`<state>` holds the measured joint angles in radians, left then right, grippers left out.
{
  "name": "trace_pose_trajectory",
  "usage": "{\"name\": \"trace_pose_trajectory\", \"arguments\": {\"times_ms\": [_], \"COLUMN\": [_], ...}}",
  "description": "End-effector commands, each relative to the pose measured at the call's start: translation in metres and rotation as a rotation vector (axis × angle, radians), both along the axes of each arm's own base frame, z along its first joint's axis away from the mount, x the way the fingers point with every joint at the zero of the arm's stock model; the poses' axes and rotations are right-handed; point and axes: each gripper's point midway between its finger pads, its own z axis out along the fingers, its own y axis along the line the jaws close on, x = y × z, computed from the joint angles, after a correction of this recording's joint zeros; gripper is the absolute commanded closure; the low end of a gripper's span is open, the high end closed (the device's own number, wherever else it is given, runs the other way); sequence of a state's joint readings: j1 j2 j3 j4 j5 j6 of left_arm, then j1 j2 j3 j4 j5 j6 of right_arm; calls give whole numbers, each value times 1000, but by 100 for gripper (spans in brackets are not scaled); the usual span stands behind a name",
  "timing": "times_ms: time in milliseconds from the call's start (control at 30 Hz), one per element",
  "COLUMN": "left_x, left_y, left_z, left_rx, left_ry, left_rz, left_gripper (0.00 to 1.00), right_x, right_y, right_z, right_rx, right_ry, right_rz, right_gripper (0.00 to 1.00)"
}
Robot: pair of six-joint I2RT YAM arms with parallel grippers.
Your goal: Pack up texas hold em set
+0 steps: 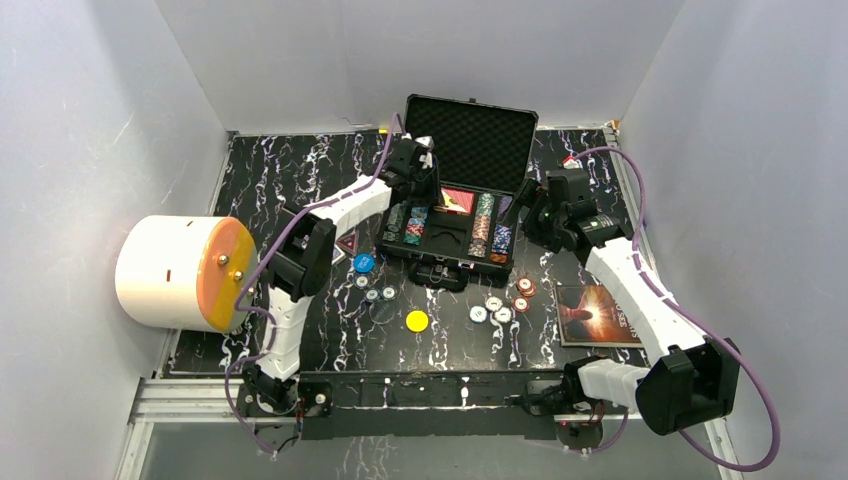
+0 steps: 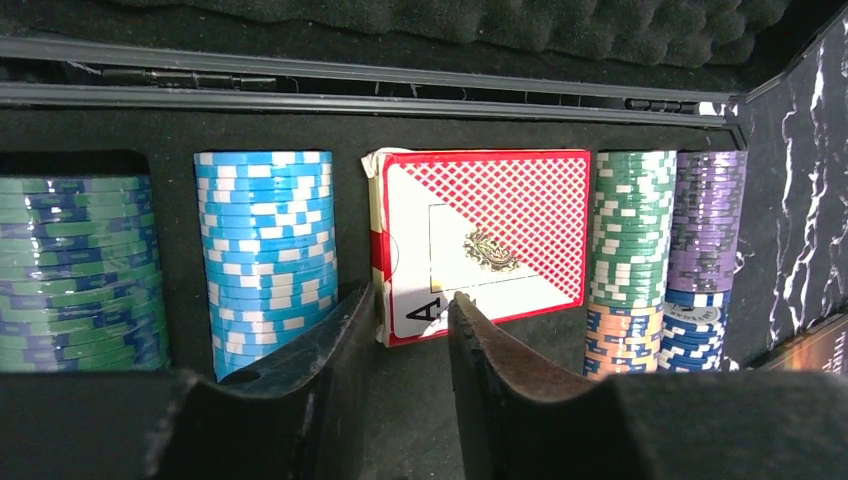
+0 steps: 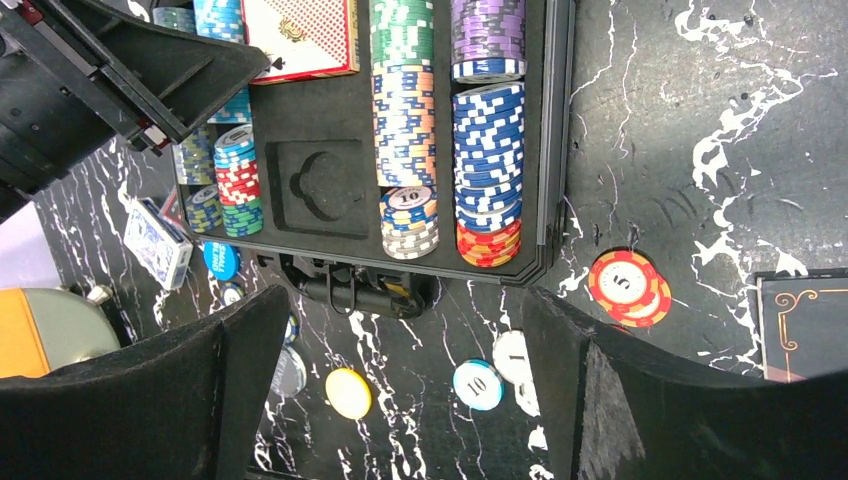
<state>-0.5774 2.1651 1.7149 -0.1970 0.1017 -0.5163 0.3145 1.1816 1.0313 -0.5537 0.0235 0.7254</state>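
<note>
Near table (image 1: pixel 300 180) edge: loose chips (image 1: pixel 495 310), case (image 3: pixel 320 110) open

Nearest the bases, yellow disc (image 1: pixel 417 321) and loose chips are lying on the table. Left of the case, blue deck (image 3: pixel 158 243) is lying too. By its right side, right gripper (image 3: pixel 405 300) is hanging wide open, empty. Over the red deck (image 2: pixel 485 240) in the case, left gripper (image 2: pixel 408 298) is hovering, fingers slightly parted, empty. At back, lid (image 1: pixel 480 140) is standing open.

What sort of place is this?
Likely a lab robot test cell, not a card room: plain white walls box in the black marble-pattern table, and the left arm and right arm are bolted to a metal rail at its near edge.
</note>
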Motion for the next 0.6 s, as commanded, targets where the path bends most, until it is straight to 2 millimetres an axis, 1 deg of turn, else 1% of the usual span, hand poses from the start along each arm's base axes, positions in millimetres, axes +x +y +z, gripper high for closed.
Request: {"name": "trace_pose_trajectory", "arguments": {"times_ms": [0, 100, 167, 300, 367, 467, 533, 567], "left_x": [-4, 10, 17, 25, 25, 19, 10, 3], "left_y": [-9, -3, 3, 26, 42, 73, 98, 108], "left_z": [25, 56, 76, 120, 142, 172, 190, 192], "left_rx": [3, 22, 4, -61, -86, -113, -116, -113], "left_ry": [-2, -51, -69, -113, -138, -173, -198, -197], "left_rz": [-50, -30, -14, 31, 58, 113, 162, 184], "left_gripper": [66, 56, 51, 39, 36, 31, 28, 26], "right_x": [14, 17, 18, 22, 24, 26, 27, 25], "right_y": [-2, -1, 1, 4, 11, 27, 45, 59], "right_z": [22, 28, 32, 35, 38, 42, 42, 43], "right_rx": [-22, -39, -59, -93, -79, -30, -7, -3], "right_ry": [-78, -100, -113, -126, -140, -158, -166, -173], "right_rz": [12, 42, 81, 148, 187, 251, 309, 350], "right_gripper": [6, 6, 6, 6, 7, 7, 8, 8]}}
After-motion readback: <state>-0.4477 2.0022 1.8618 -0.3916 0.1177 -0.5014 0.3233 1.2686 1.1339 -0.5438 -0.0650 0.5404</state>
